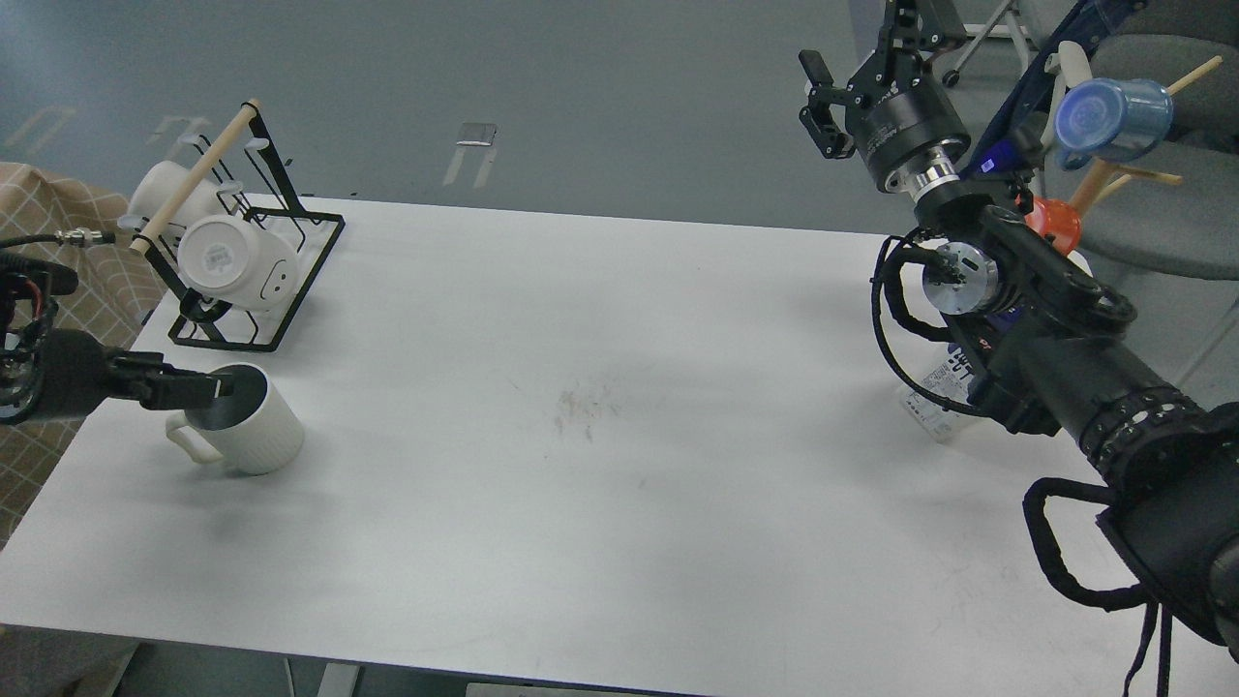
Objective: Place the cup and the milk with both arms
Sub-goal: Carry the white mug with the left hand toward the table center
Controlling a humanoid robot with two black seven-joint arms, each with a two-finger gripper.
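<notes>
Milk (pixel 937 395): mostly hidden behind the right arm; only a white lower corner with dark print shows, on the counter near the right edge. Cap and upper body not visible.
Cup (pixel 250 432): upright on the counter's left side, handle toward the left edge; near rim covered by the left gripper.
Left gripper (pixel 215 386): comes in from the left edge, tip over the cup's mouth. Seen side-on as one dark bar; jaws cannot be told apart, so opening and grip cannot be judged.
Right gripper (pixel 852 68): raised beyond the counter's far right corner, jaws spread apart, holding nothing. One finger partly cut off by the top edge.
Rack (pixel 290 281): black wire frame with wooden rod, far left corner, two white mugs on it; rear one half hidden.
Blue cup (pixel 1108 116), orange cup (pixel 1057 223): on wooden pegs, upper right; orange partly behind the arm.
Counter (pixel 619 465): white, faint grey smudge at centre.
Room: grey floor; a chair at top right, cut off.
</notes>
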